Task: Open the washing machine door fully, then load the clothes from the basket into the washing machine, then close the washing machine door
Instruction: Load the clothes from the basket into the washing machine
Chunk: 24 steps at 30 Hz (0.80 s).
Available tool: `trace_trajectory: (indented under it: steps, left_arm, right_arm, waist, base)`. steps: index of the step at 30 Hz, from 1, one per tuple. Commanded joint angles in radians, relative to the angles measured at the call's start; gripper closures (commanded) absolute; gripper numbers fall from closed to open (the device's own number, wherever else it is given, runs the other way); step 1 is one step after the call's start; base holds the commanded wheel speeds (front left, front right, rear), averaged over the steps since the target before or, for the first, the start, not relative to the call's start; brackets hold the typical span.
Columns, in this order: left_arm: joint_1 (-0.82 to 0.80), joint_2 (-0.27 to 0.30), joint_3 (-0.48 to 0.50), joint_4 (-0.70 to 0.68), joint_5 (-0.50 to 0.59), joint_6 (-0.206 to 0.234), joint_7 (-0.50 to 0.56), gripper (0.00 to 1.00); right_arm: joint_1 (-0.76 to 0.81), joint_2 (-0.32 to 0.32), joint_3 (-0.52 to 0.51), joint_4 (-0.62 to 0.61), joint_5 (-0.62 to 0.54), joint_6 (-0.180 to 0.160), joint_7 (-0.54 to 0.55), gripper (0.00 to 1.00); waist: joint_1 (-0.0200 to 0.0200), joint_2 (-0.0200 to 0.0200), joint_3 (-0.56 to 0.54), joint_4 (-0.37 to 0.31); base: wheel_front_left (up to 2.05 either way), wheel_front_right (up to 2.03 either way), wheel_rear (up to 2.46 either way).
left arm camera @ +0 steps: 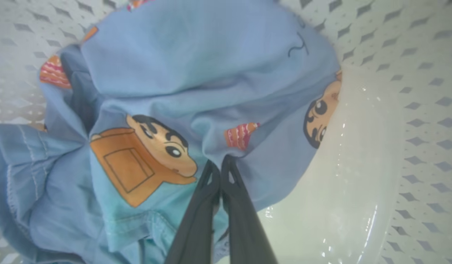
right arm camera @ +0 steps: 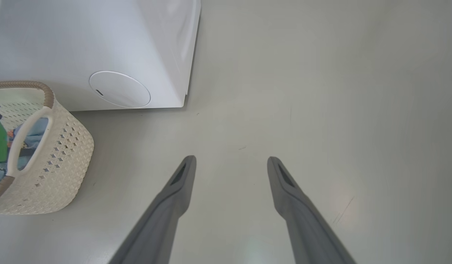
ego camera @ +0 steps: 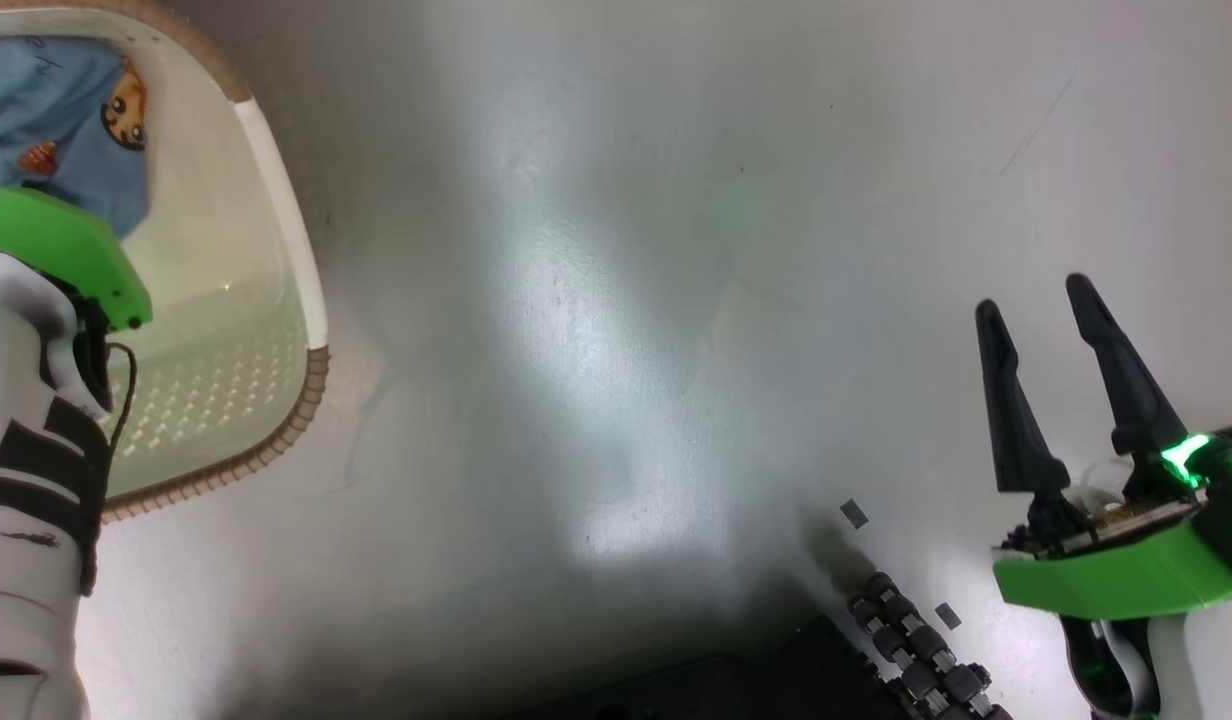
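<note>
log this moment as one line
left gripper: jaws shut on light blue garment in basket | right gripper: jaws open above floor | step: grasp

The floor (ego camera: 616, 200) is smooth, pale grey and slightly glossy, with a broad soft glare patch (ego camera: 576, 330) of reflected light across its middle. A thin dark scratch (ego camera: 1036, 130) marks it at the upper right in the head view. Two small grey squares (ego camera: 854, 514) lie at the lower right, near a deep shadow along the bottom edge.
</note>
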Motion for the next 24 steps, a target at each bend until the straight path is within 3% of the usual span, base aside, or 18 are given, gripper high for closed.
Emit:
trace_trajectory:
  steps: [1,7,13,24]
  left_arm:
    - [0.038,0.043,0.015,-0.003,-0.006,-0.006,-0.022,1.0]
    - [0.089,0.016,0.029,-0.012,-0.031,-0.031,-0.146,1.0]
    - [0.168,-0.019,0.04,-0.059,-0.046,-0.047,-0.18,1.0]
    - [0.457,-0.086,0.155,-0.48,-0.022,-0.055,-0.182,1.0]
  right_arm:
    - [0.014,-0.008,0.028,-0.008,0.01,0.002,-0.005,0.0]
    - [-0.031,0.005,0.032,0.02,0.015,0.002,-0.005,0.0]
    - [-0.04,0.007,0.025,0.039,0.013,0.002,-0.005,0.0]
    - [-0.033,0.018,0.027,0.078,0.011,0.002,-0.005,0.0]
  waist:
    - [0.0,-0.0001,0.0,0.001]
    - [0.0,-0.0001,-0.06,0.034]
    - [0.0,-0.0001,-0.14,0.076]
    - [0.0,-0.0001,-0.352,0.133]
  base:
    - [0.0,0.0,0.0]
    - [0.0,0.0,0.0]
    - [0.0,0.0,0.0]
    - [0.0,0.0,0.0]
